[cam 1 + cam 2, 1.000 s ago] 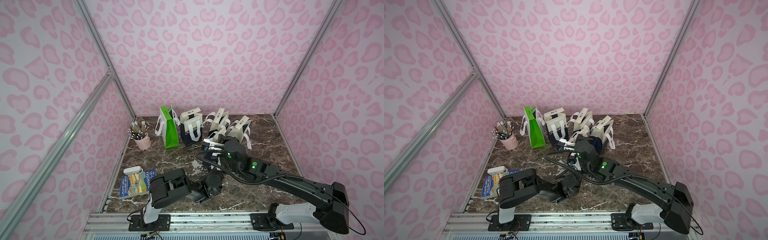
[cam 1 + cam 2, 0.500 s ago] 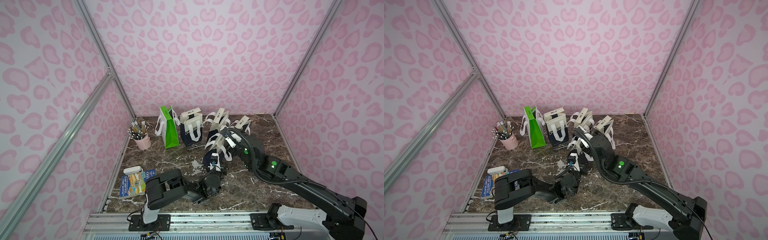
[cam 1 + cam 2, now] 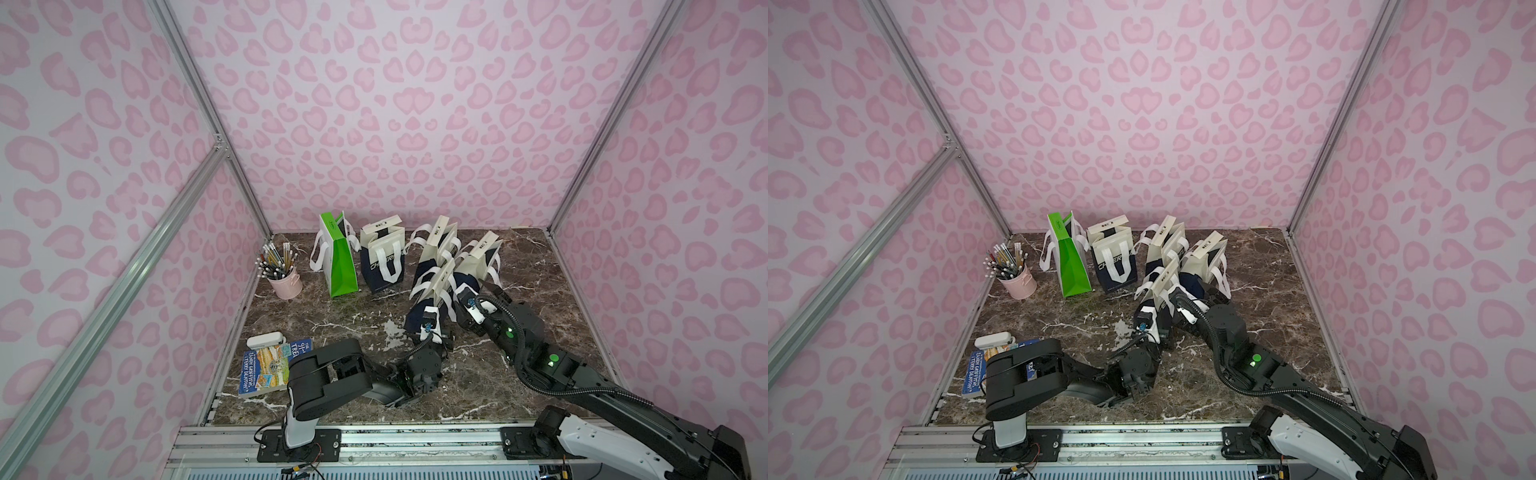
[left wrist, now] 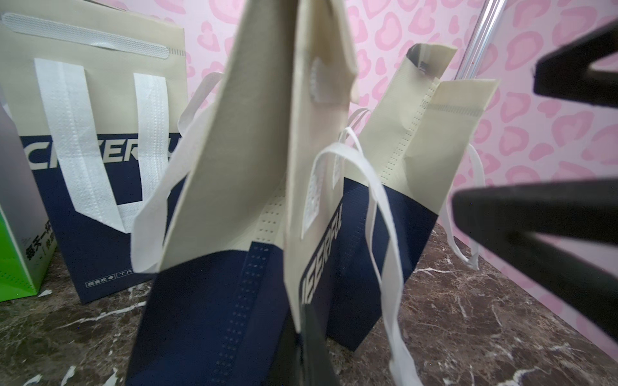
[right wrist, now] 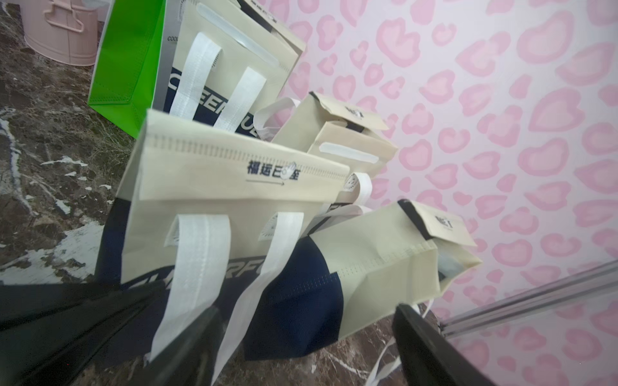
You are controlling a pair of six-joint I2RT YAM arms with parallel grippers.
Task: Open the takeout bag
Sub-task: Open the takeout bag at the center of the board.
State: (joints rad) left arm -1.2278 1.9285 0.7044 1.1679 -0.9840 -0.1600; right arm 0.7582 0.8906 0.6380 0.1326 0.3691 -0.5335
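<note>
Top views, both of them: what do we find at the far left of the desk (image 3: 353,320)?

We find a picture book (image 3: 266,368) lying flat near the front edge, with a small white box (image 3: 264,340) on its far end. Farther back stands a pink cup (image 3: 286,283) full of pencils.

And as we move right?

We pass a green bag (image 3: 341,266) and, just beside it, a navy-and-cream bag (image 3: 384,266). Both stand upright near the back wall.

Where do we place the takeout bag?

We place the takeout bag (image 3: 433,291) right of the middle, standing in front of two rear bags (image 3: 437,245) of its kind. In the right wrist view its cream flap (image 5: 240,177), printed with dark characters, lies folded over the top.

What do we make of the left jaws?

The left arm (image 3: 324,382) reaches in from the front. In the left wrist view we see the left jaws together, clamped on an edge of the takeout bag's wall.

And the right jaws?

The right arm (image 3: 552,365) comes in from the right. We see the right jaws wide apart, near the bag's navy side and gripping nothing. In the right wrist view two white handles show between them.
</note>
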